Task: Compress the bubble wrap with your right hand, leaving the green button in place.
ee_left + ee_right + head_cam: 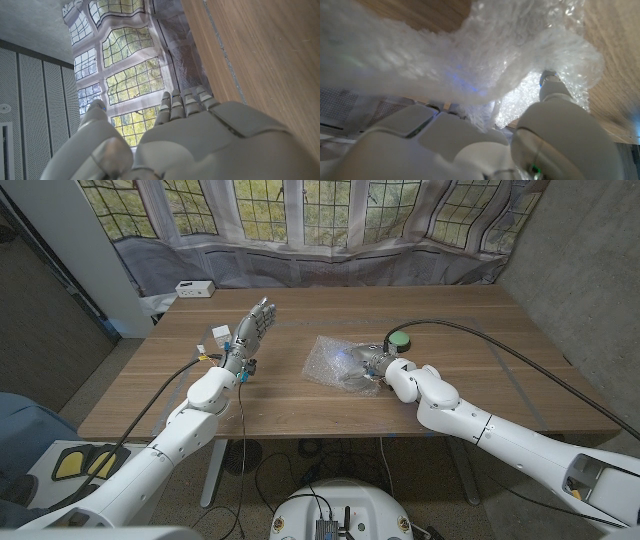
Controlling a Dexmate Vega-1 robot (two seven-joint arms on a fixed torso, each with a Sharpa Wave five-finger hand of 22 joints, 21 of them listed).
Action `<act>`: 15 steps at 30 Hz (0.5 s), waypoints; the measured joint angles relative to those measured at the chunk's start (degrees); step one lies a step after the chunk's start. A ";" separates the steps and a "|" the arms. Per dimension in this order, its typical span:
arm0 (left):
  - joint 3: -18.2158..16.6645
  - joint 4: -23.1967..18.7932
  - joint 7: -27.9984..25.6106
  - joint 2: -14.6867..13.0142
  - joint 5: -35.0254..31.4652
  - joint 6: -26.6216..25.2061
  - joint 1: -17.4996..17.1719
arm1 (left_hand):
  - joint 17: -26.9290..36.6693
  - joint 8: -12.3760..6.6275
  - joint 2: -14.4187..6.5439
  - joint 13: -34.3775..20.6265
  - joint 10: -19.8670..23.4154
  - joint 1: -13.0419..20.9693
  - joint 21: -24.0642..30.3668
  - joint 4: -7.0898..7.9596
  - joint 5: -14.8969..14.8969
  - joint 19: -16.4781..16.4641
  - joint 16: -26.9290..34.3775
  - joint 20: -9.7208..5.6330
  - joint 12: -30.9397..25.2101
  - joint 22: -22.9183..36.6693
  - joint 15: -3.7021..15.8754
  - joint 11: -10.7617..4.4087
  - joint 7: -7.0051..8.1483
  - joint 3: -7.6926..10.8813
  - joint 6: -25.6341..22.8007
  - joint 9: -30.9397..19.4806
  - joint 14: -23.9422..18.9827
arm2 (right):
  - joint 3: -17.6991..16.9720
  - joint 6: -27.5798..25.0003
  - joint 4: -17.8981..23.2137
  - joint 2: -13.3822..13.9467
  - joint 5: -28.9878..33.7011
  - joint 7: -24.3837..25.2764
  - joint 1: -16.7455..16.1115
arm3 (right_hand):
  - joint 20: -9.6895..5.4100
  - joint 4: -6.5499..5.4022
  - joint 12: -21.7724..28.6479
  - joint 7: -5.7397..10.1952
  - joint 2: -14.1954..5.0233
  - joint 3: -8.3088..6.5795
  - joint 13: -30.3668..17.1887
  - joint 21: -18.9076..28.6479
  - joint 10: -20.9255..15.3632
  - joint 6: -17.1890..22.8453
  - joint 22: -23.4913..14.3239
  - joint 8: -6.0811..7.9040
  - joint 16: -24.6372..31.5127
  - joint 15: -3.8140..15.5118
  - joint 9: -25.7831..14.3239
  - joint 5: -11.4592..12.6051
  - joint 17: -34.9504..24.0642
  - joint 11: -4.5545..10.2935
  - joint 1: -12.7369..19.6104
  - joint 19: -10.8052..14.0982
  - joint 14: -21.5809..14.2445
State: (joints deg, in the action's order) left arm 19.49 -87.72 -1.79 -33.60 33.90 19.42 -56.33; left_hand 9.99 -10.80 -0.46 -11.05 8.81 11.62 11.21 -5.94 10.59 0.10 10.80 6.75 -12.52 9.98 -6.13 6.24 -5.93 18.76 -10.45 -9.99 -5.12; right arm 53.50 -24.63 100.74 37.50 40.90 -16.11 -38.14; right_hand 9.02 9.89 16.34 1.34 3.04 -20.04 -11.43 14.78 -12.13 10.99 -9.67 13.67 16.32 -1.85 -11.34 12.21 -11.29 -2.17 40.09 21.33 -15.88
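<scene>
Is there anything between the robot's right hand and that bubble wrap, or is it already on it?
Nothing visible stands between them. The right hand is already in the bubble wrap, which folds around its fingers in the right wrist view. The green button sits just beyond the wrap, not in the way.

The table [300, 395] is brown wood with a streaky grain. Clear, whitish bubble wrap [335, 360] carries a dotted pattern and a faint blue glint. At its two o'clock sits the green button [399, 338]. Both hands are pale grey: left hand [250, 330], right hand [375, 365]. A small white box [193, 288] lies at ten o'clock.
</scene>
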 measured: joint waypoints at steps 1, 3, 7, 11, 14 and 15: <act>0.00 0.00 0.00 0.00 0.00 0.00 0.00 | 0.00 0.00 0.00 0.00 0.00 0.00 0.00 0.00 0.00 0.00 0.00 0.00 0.00 0.00 0.00 0.00 0.00 0.00 0.00 0.00 0.00 | -0.02 0.00 -0.11 -0.03 0.00 0.00 -0.02 | 0.00 0.07 0.05 -0.08 -0.22 -0.33 0.00 0.12 -0.77 0.61 0.00 0.00 0.26 0.34 0.00 0.10 -0.02 -0.04 1.06 0.01 -0.99; 0.01 0.00 0.00 0.00 0.01 0.00 0.00 | 0.00 0.00 0.00 0.00 0.00 0.00 0.00 0.00 0.00 0.13 0.00 0.13 0.00 0.00 0.00 0.00 0.00 0.00 0.00 0.00 0.00 | -0.04 0.16 -0.22 -0.06 -0.52 0.69 -0.05 | 0.06 0.11 0.25 0.00 -0.69 -0.75 0.01 1.01 -2.06 1.73 0.00 0.00 0.89 0.80 0.00 0.11 -0.10 0.21 3.16 0.77 -2.95; 0.03 0.00 0.00 -0.01 0.02 -0.07 0.00 | 0.30 0.00 0.00 0.00 0.00 0.00 0.00 0.00 0.00 0.30 0.00 0.30 0.00 0.00 0.00 0.00 0.00 0.00 0.00 0.00 0.00 | -0.12 0.56 -0.59 -0.12 -1.31 1.67 -0.13 | -0.22 0.05 0.88 0.08 -1.60 -1.29 0.02 1.31 -5.34 4.62 -0.01 0.33 2.49 0.93 0.00 0.11 -0.20 0.40 7.39 2.48 -6.47; 0.04 0.00 0.00 -0.02 0.06 -0.15 0.00 | 0.31 0.00 0.00 0.00 0.21 0.00 0.00 0.00 0.00 0.09 0.00 0.51 0.00 0.00 0.00 -0.21 0.23 0.00 -0.23 0.00 0.00 | -0.19 0.88 -0.90 -0.19 -2.02 2.59 -0.26 | -0.30 -0.06 2.10 0.16 -2.34 -1.40 -0.11 4.07 -9.44 8.22 -0.02 0.90 4.77 0.73 0.01 0.07 -0.20 0.84 10.83 2.57 -8.06; 0.05 0.00 0.01 -0.03 0.12 -0.22 -0.02 | 0.31 0.00 0.00 0.00 0.21 0.00 0.00 0.00 0.00 0.33 0.00 0.75 0.00 0.00 -0.23 -0.21 0.31 0.00 -0.31 0.00 -0.23 | -0.30 1.23 -1.15 -0.22 -2.70 3.48 -0.47 | -0.30 -0.08 2.92 0.31 -3.11 -1.42 -0.12 4.87 -12.69 11.57 -0.03 1.49 6.39 0.73 0.02 -0.19 -0.20 1.45 13.53 2.57 -8.09; 0.05 0.00 0.01 -0.03 0.13 -0.23 -0.03 | 0.31 0.00 0.00 0.00 0.21 0.00 0.00 0.00 0.00 0.33 0.00 0.75 0.00 0.00 -0.23 -0.21 0.31 0.00 -0.31 0.00 -0.24 | -0.31 1.29 -1.18 -0.22 -2.79 3.64 -0.50 | -0.31 -0.08 3.15 0.37 -3.44 -1.42 -0.12 5.30 -13.72 12.67 -0.03 1.61 7.02 0.73 0.02 -0.19 -0.20 1.65 14.40 2.57 -8.09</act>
State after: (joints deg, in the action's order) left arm 19.54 -87.72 -1.78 -33.63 34.03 19.19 -56.36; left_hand 10.29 -10.81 -0.46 -11.05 9.02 11.62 11.21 -5.94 10.59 0.43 10.80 7.51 -12.53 9.98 -6.37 6.03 -5.61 18.76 -10.76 -9.99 -5.35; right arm 53.19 -23.34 99.56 37.29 38.11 -12.47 -38.64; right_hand 8.72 9.81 19.48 1.71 -0.40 -21.45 -11.55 20.07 -25.85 23.66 -9.70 15.27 23.34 -1.12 -11.32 12.01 -11.50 -0.52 54.48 23.90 -23.97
